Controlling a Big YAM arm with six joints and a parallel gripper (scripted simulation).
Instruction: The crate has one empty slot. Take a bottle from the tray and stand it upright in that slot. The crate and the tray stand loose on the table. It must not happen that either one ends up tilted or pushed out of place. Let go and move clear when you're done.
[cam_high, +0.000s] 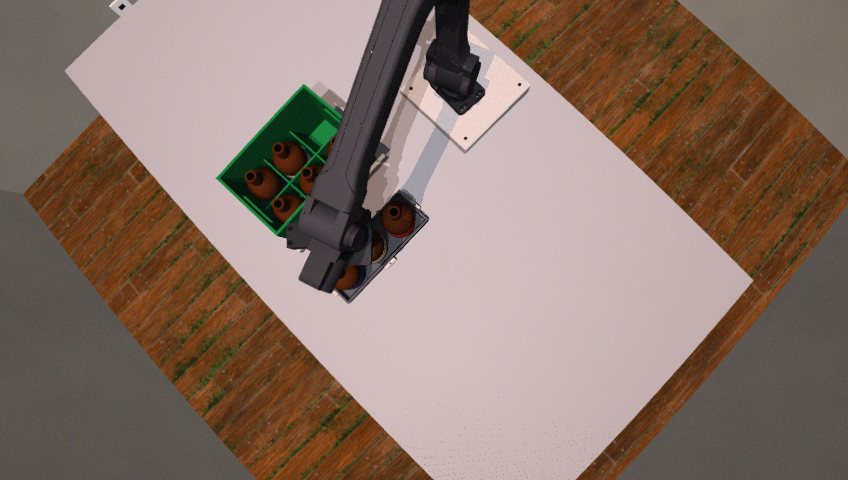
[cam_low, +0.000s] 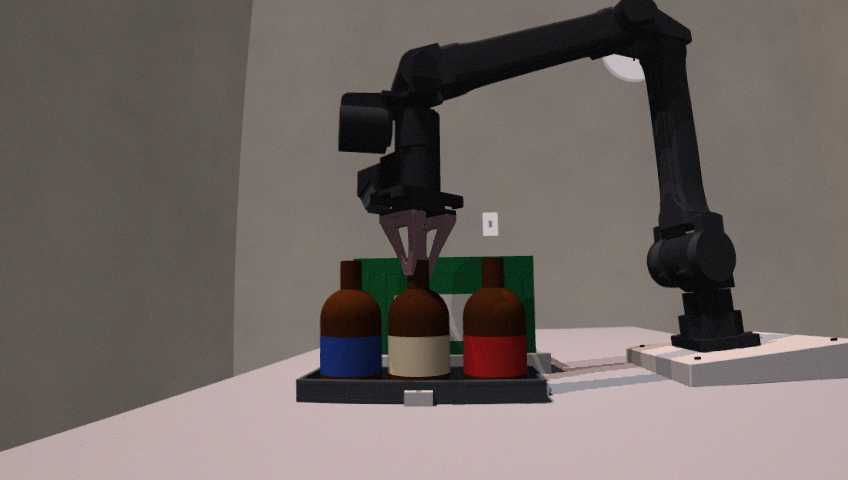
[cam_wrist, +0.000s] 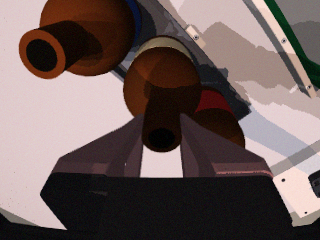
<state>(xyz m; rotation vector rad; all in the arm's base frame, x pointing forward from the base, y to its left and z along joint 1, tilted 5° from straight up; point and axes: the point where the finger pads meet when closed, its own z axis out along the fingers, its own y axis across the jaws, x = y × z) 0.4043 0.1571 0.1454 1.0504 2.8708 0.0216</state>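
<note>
My gripper (cam_low: 418, 271) (cam_wrist: 161, 120) is shut on the neck of the cream-labelled bottle (cam_high: 377, 246) (cam_low: 418, 315) (cam_wrist: 162, 82). That bottle stands upright in the middle of the dark tray (cam_high: 370, 280) (cam_low: 357, 390). The blue-labelled bottle (cam_high: 347, 277) (cam_low: 350, 315) (cam_wrist: 95, 30) and the red-labelled bottle (cam_high: 397, 218) (cam_low: 494, 315) (cam_wrist: 225, 127) stand at either side of it in the tray. The green crate (cam_high: 267, 136) (cam_low: 520, 279) holds several brown bottles. Its empty slot (cam_high: 324, 133) is at its upper end in the top view. The arm hides part of the crate.
The crate stands close beside the tray, behind it in the exterior view. The arm's pale base plate (cam_high: 467, 133) (cam_low: 761, 371) is to the right of both. The neighbouring bottle necks rise close to the fingers' height.
</note>
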